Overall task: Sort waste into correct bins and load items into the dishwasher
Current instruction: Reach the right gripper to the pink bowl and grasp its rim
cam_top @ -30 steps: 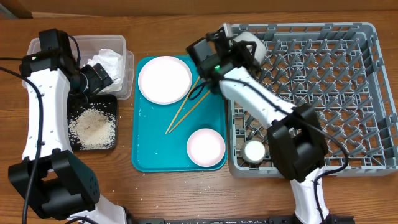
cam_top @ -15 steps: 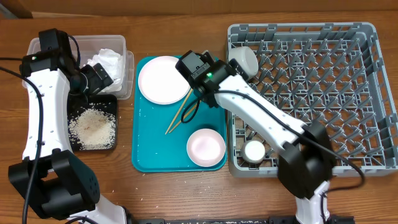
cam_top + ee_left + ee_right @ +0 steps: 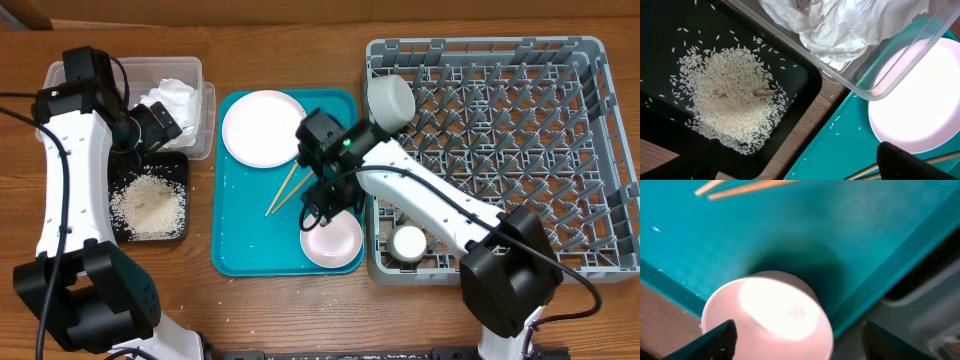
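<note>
My right gripper (image 3: pixel 325 200) is open and hangs just above the smaller white bowl (image 3: pixel 332 238) on the teal tray; in the right wrist view its fingers (image 3: pixel 810 337) straddle the bowl (image 3: pixel 770 310). Two chopsticks (image 3: pixel 290 190) lie in a narrow V beside the white plate (image 3: pixel 264 127). The greyish bowl (image 3: pixel 390 100) and the white cup (image 3: pixel 409 243) sit in the grey dish rack (image 3: pixel 520 150). My left gripper (image 3: pixel 163 125) is open and empty by the clear tub (image 3: pixel 205 100), which holds the napkin (image 3: pixel 840 25). Rice (image 3: pixel 730 105) lies in the black tray (image 3: pixel 180 165).
The teal serving tray (image 3: pixel 235 235) lies between the bins and the rack, with a few stray rice grains on it. The rack's left wall is close beside the white bowl. A dark reddish scrap (image 3: pixel 799 4) shows in the napkin's folds.
My right gripper left the greyish bowl at the rack's back left corner and moved forward over the tray to the smaller white bowl. The left arm has not moved.
</note>
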`<state>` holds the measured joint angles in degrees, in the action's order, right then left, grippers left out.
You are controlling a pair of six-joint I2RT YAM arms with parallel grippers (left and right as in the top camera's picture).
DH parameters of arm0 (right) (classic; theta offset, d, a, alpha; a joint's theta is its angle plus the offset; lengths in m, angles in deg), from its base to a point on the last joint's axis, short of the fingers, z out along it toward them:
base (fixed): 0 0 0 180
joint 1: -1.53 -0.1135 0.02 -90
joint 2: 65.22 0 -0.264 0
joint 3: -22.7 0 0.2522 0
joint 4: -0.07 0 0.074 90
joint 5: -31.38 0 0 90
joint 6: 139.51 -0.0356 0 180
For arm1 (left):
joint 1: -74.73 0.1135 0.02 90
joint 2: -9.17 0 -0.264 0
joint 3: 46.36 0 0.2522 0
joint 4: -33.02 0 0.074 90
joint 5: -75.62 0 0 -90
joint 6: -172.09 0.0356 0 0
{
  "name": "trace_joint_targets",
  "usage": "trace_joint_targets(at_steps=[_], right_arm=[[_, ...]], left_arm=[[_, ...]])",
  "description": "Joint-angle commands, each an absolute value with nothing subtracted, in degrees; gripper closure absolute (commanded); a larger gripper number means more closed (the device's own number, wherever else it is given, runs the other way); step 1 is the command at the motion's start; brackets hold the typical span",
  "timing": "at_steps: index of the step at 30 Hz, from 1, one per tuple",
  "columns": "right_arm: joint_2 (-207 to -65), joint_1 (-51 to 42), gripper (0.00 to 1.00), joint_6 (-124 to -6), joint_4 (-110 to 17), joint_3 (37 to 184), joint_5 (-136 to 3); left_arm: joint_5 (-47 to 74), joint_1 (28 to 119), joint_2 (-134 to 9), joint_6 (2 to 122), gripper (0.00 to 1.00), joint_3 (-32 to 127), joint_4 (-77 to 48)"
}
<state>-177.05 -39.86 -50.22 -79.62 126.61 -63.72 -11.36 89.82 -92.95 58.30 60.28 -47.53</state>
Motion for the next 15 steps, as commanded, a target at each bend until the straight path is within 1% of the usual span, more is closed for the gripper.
trace_joint_targets(at_steps=[1, 5, 8, 10, 11, 12, 15], right_arm=[[-176.68, -40.06, 0.24, -48.86, -75.64, 120.86, -64.92], [-176.68, -40.06, 0.31, -47.72, -72.1, 116.75, -64.92], [-176.68, -40.06, 0.39, -47.57, -70.59, 115.75, -64.92], [-176.68, -40.06, 0.5, -47.59, -69.52, 115.53, -64.92], [-176.68, -40.06, 0.59, -47.66, -69.04, 115.53, -64.92], [-176.68, -40.06, 0.65, -47.86, -68.71, 115.53, -64.92], [-176.68, -40.04, 0.73, -51.57, -67.23, 115.55, -64.73]], left_arm=[[-10.96, 89.67, -91.9, 59.2, 0.0, 60.12, -47.53], [-10.94, 89.67, -91.9, 59.2, 0.0, 60.12, -47.53], [-10.94, 89.67, -91.9, 59.2, 0.0, 60.12, -47.53], [-10.94, 89.67, -91.9, 59.2, 0.0, 60.12, -47.53], [-10.94, 89.67, -91.9, 59.2, 0.0, 60.12, -47.53], [-10.96, 89.67, -91.9, 59.18, 0.0, 60.12, -47.53], [-10.94, 89.67, -91.9, 59.2, 0.0, 60.12, -47.53]])
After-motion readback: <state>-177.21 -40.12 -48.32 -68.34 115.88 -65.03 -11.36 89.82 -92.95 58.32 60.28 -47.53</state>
